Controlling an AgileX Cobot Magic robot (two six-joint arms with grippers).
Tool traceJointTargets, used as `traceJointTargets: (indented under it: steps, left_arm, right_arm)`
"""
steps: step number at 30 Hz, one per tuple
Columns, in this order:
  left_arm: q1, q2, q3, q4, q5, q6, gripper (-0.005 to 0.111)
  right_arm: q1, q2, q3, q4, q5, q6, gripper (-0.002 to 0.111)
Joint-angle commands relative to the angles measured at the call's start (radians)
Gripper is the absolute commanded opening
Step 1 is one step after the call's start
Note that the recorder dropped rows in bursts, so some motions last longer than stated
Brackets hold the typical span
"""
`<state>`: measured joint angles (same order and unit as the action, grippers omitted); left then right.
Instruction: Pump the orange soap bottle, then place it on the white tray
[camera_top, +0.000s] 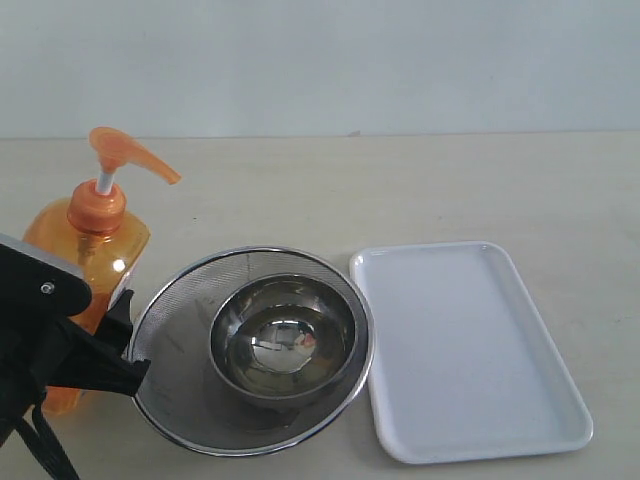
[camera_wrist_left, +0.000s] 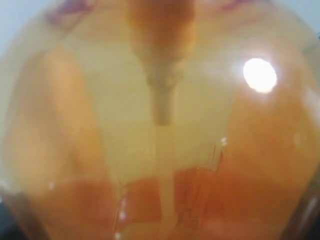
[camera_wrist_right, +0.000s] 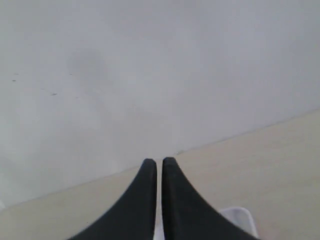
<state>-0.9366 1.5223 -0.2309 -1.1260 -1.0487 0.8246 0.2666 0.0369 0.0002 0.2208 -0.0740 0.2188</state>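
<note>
Standing upright just left of the mesh strainer (camera_top: 180, 350), the orange soap bottle (camera_top: 95, 240) has the left gripper (camera_top: 112, 350) against its lower body. The white tray (camera_top: 460, 340) lies just right of the strainer. From the left wrist, blurred orange bottle fills everything, so I cannot tell the grip. From the right wrist, the right gripper (camera_wrist_right: 159, 162) is empty, its jaws nearly touching.

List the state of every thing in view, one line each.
orange soap bottle: upright on the table, pump head raised.
white tray: flat, nothing on it.
mesh strainer: on the table between bottle and tray.
steel bowl: upright inside the strainer.
left hand: against the bottle, grip unclear.
right hand: shut, holding nothing.
</note>
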Motion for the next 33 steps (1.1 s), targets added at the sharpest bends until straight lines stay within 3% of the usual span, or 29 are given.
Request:
traceJointTargets:
  steps: [1,5,11,15,19,25,33]
  left_arm:
    - [-0.003,-0.003,-0.003,0.026,-0.086,0.002,0.005]
    - [-0.003,-0.003,-0.003,0.026,-0.086,0.002,0.005]
    - [-0.003,-0.003,-0.003,0.026,-0.086,0.002,0.005]
    - [-0.003,-0.003,-0.003,0.027,-0.088,0.002,0.005]
    - [-0.003,-0.003,-0.003,0.029,-0.087,0.002,0.005]
    - [-0.003,-0.003,-0.003,0.057,-0.089,-0.003,0.005]
    - [-0.003,-0.003,-0.003,0.051,-0.089,0.002,0.005]
  right_arm:
    - [0.171,0.093,0.000,-0.032,-0.171,-0.004,0.000]
    - [0.358,0.278,-0.004,-0.075,-0.383,0.008,0.000]
    - [0.501,0.536,-0.171,-0.178,-0.430,0.008,0.000]
    - [0.503,0.707,-0.285,-0.262,-0.442,0.132,0.000]
    - [0.501,0.733,-0.295,-0.262,-0.510,0.132,0.000]
    - [0.501,0.787,-0.384,-0.465,-0.491,0.230,0.000]
    - [0.501,1.033,-0.571,-0.718,-0.475,0.331,0.000]
